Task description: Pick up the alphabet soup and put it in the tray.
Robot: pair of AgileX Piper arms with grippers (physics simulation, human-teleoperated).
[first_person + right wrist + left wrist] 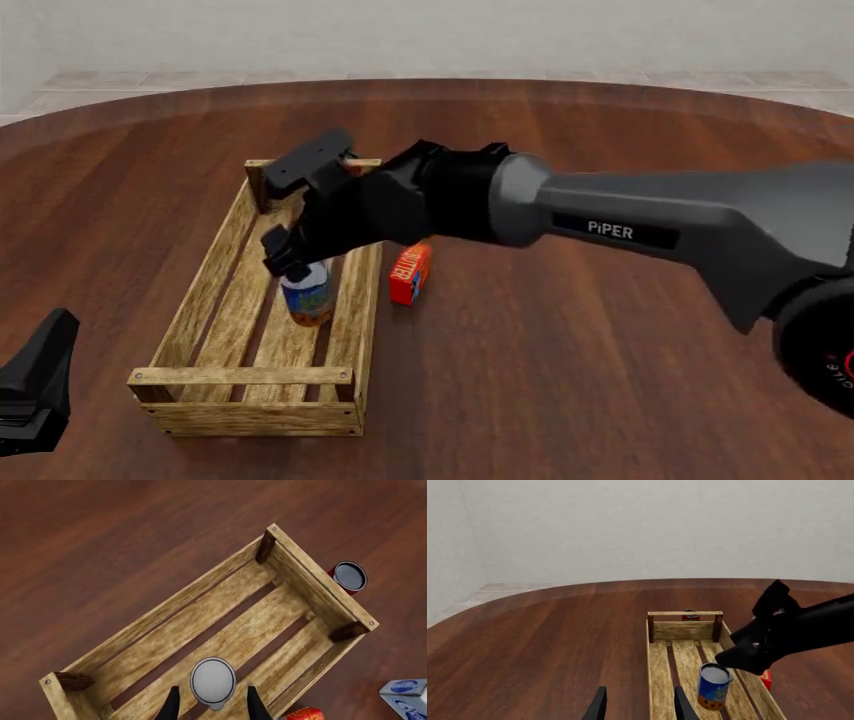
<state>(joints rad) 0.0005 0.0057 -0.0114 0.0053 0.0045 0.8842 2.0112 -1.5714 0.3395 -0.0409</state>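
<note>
From the left wrist, the soup can [715, 686] stands upright on the tray [660, 675] slats, under the right gripper [746, 661]; left gripper [639, 707] released, idle. Front: can inside. Right wrist: jaws straddle the lid, grip unclear. Retreat remains.

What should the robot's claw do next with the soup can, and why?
Probably lift the right claw straight up and away. The alphabet soup already stands upright on the slats inside the tray, and the claw's fingers sit spread on either side of its grey top, seemingly not squeezing it.
</note>
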